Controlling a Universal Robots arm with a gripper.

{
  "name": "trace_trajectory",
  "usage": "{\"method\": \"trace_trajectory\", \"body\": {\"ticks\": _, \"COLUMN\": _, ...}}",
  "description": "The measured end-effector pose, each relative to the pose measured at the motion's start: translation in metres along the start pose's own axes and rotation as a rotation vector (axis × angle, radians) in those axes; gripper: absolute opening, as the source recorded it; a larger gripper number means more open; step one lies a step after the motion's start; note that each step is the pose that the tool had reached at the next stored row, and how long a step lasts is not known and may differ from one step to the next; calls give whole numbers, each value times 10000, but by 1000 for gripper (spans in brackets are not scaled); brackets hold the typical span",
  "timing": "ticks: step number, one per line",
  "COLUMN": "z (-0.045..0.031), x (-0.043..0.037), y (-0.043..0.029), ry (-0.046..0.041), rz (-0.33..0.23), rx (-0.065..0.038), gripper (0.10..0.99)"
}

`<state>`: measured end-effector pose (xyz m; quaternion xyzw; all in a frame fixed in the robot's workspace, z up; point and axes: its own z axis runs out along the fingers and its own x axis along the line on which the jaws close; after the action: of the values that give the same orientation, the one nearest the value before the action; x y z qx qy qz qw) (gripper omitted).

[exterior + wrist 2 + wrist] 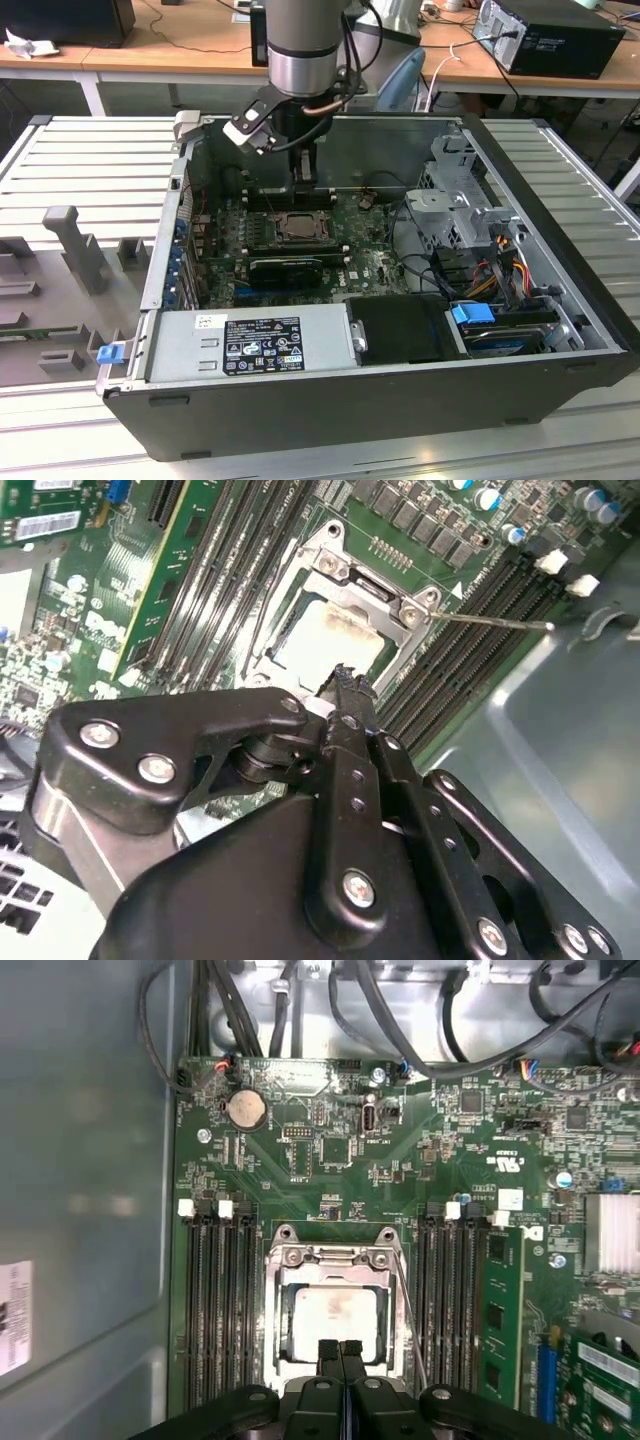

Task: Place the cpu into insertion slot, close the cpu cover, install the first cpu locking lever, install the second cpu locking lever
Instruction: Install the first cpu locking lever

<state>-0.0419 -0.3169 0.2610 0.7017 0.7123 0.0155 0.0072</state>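
The small flat silver-grey square cpu (335,1318) lies in the black-framed square socket (298,226). The thin dark-silver metal cover (335,1257) looks shut over it. The black gripper (340,1346) sits at the socket's edge, fingers pressed together and holding nothing. The thin wire lever (408,1310) seems unlocked.

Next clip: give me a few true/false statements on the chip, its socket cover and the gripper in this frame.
1. The chip lies in the socket. True.
2. The gripper has its fingers spread wide apart. False: they are pressed together.
3. The cover lies down over the chip, which shows through its window. True.
4. The gripper holds the chip up in the air. False: the chip sits in the socket, and the gripper's tips are at the socket's edge.
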Motion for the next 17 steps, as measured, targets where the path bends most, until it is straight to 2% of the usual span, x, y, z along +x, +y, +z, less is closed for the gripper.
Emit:
{"method": "trace_trajectory", "body": {"ticks": 2, "z": -63, "x": 1, "y": 2, "ry": -1, "rz": 0, "rx": 0, "gripper": 106}}
{"method": "trace_trajectory", "body": {"ticks": 5, "z": -66, "x": 1, "y": 3, "ry": -54, "rz": -129, "rx": 2, "gripper": 106}}
{"method": "trace_trajectory", "body": {"ticks": 11, "z": -65, "x": 1, "y": 2, "ry": -1, "rz": -1997, "rx": 18, "gripper": 106}}
{"method": "trace_trajectory", "body": {"ticks": 17, "z": -63, "x": 1, "y": 2, "ry": 16, "rz": -2574, "rx": 22, "gripper": 106}}
